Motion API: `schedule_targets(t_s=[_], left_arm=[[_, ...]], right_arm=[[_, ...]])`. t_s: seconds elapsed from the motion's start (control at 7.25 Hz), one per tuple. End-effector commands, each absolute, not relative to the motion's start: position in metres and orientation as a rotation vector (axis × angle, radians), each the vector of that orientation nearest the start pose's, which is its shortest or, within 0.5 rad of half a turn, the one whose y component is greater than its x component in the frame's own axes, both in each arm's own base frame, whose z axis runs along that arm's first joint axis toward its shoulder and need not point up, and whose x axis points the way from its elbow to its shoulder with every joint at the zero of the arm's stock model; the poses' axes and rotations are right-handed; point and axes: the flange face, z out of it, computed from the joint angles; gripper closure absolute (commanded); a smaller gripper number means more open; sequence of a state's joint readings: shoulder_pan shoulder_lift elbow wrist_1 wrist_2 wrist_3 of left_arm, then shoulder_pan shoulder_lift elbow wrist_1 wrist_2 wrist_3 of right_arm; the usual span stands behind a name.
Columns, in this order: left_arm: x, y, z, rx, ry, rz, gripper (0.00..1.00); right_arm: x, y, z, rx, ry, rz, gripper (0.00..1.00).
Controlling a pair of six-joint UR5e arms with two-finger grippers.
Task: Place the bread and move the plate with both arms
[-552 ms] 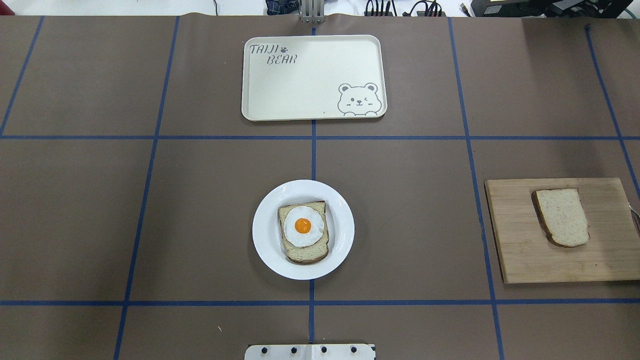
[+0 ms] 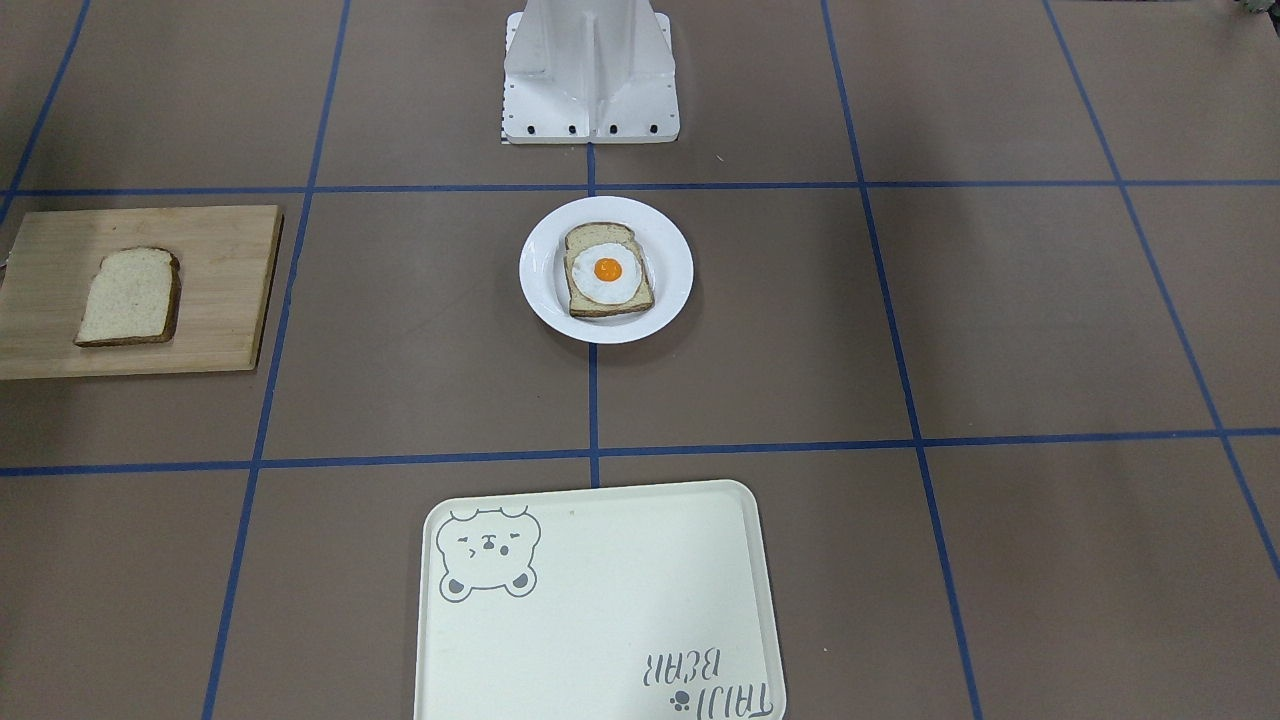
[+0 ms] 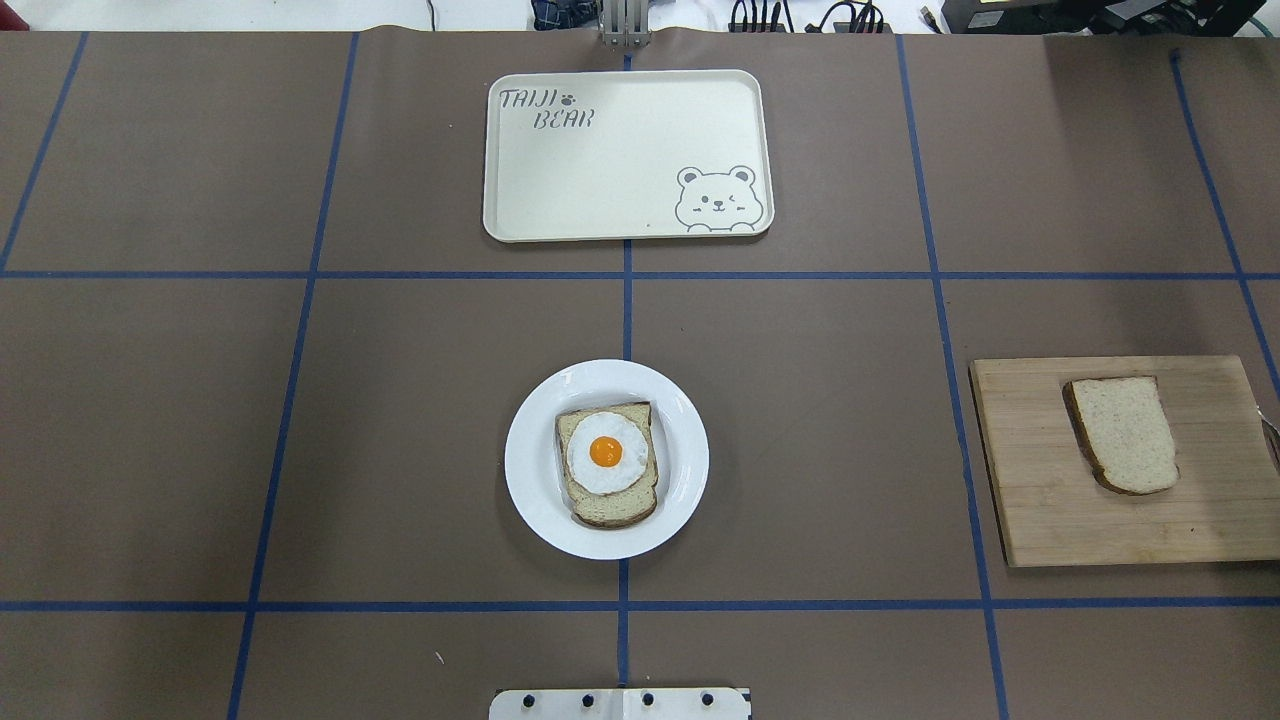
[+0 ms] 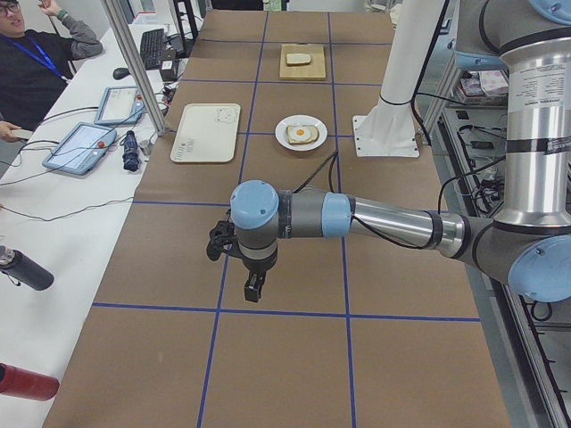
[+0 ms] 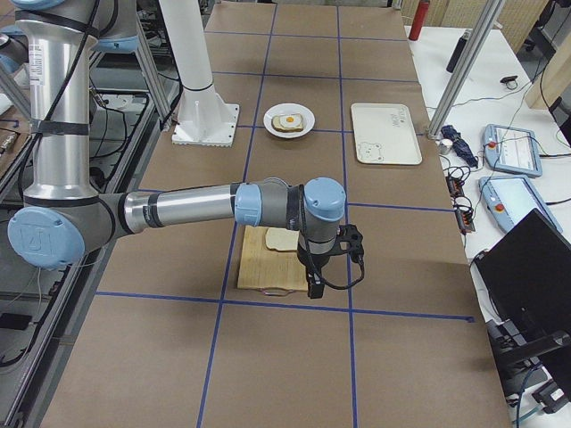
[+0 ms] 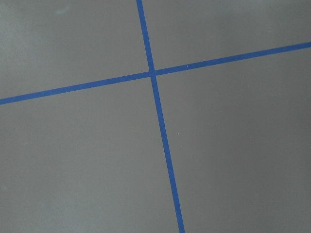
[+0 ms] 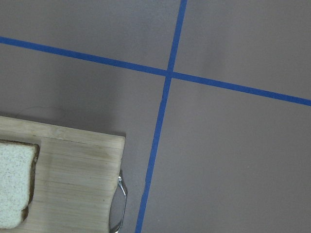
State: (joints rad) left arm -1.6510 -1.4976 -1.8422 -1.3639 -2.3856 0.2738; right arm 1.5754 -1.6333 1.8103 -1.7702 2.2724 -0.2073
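The plain bread [image 3: 1125, 433] lies on a wooden board [image 3: 1040, 510] at the right; it also shows in the front view [image 2: 128, 297] and the right wrist view [image 7: 13, 189]. The white plate [image 3: 528, 500] sits mid-table and holds a bread slice with a fried egg [image 3: 606, 455]. My right gripper [image 5: 314, 287] hangs over the board's outer end, beyond the bread; I cannot tell if it is open. My left gripper [image 4: 254, 287] hangs over bare table far left of the plate [image 4: 285, 135]; I cannot tell if it is open.
A cream bear tray [image 3: 620, 150] lies at the far side, beyond the plate. The robot's white base [image 2: 590, 80] stands at the near edge. A metal handle [image 7: 121, 204] sticks out of the board's end. An operator [image 4: 36, 62] sits at the side bench.
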Motion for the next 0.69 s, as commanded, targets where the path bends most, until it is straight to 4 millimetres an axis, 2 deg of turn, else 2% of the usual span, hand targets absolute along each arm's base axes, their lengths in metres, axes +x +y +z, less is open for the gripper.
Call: schedule_targets(t_s=[0.0, 0.14, 0.28, 0.41, 0.55], left_arm=[[-0.101, -0.453, 0.571, 0.208, 0.743, 0.217, 0.01], [-0.101, -0.456, 0.567, 0.284, 0.730, 0.243, 0.01], [-0.102, -0.458, 0.552, 0.377, 0.710, 0.277, 0.01], [-0.103, -0.472, 0.539, 0.441, 0.697, 0.306, 0.01], [-0.103, -0.482, 0.529, 0.522, 0.676, 0.339, 0.01]], right_arm=[[0.072, -0.461, 0.578, 0.098, -0.691, -0.206, 0.00], [0.073, -0.465, 0.573, 0.154, -0.680, -0.223, 0.00], [0.072, -0.469, 0.567, 0.195, -0.681, -0.229, 0.00], [0.073, -0.483, 0.557, 0.285, -0.667, -0.261, 0.00], [0.071, -0.475, 0.568, 0.311, -0.700, -0.271, 0.00]])
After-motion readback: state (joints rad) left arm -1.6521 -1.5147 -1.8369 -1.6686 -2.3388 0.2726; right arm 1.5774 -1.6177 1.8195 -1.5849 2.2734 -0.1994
